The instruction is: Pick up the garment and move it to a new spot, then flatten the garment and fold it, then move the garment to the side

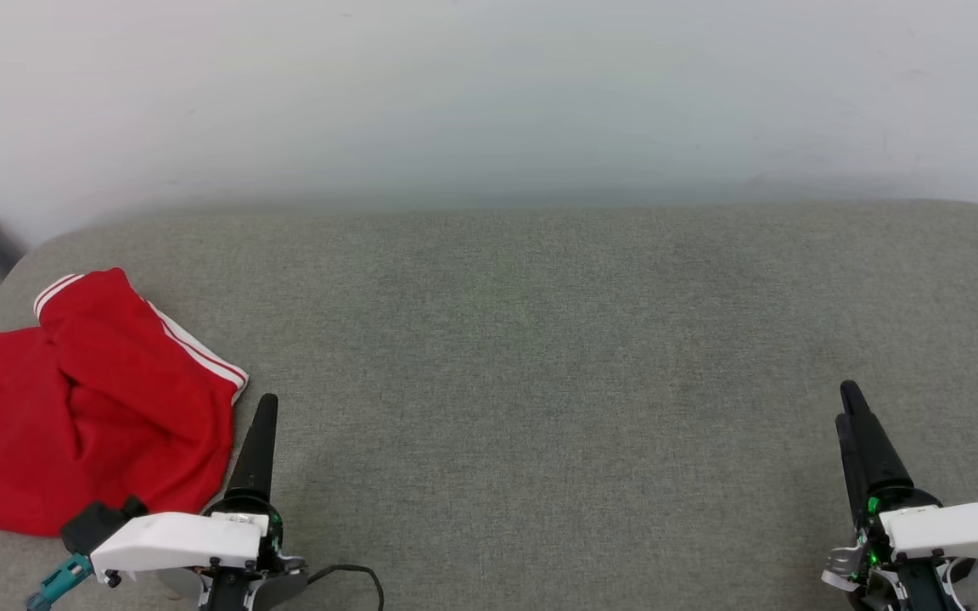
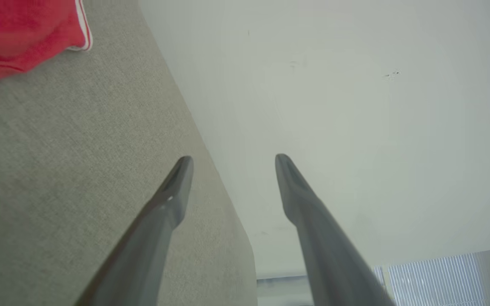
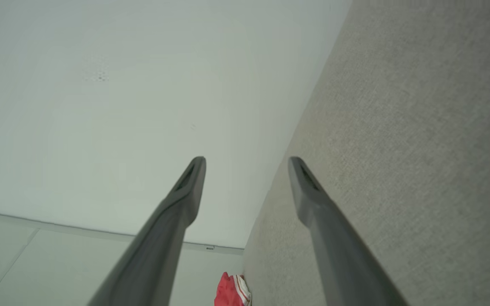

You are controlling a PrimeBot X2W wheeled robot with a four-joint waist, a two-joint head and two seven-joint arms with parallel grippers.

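**Both pairs of fingers apart and holding nothing, garment at the left edge**

The left fingers [image 2: 172,199] stand well apart with nothing between them, pointing across the grey cloth-covered surface [image 1: 540,382] toward the pale wall [image 1: 489,102]. The right fingers [image 3: 313,199] are spread about as far and also hold nothing. In the head view the left gripper [image 1: 265,407] sits at the near edge toward the left corner, and the right gripper [image 1: 852,407] sits at the near edge toward the right corner. Both are turned side-on, so each pair reads almost as one dark spike.

The garment [image 1: 90,407] lies just beside the left gripper without touching it. It is a red bundle against the left edge, doubled over itself, with striped trim showing along its upper and right borders. No lettering shows.

Parked wide apart, the arms leave the middle of the surface open, which suits spreading cloth there. The bundle is soft and uneven rather than squared. It could be waiting for pickup or already set aside, and I cannot tell which. If it is to be lifted, the left arm looks the closer one.
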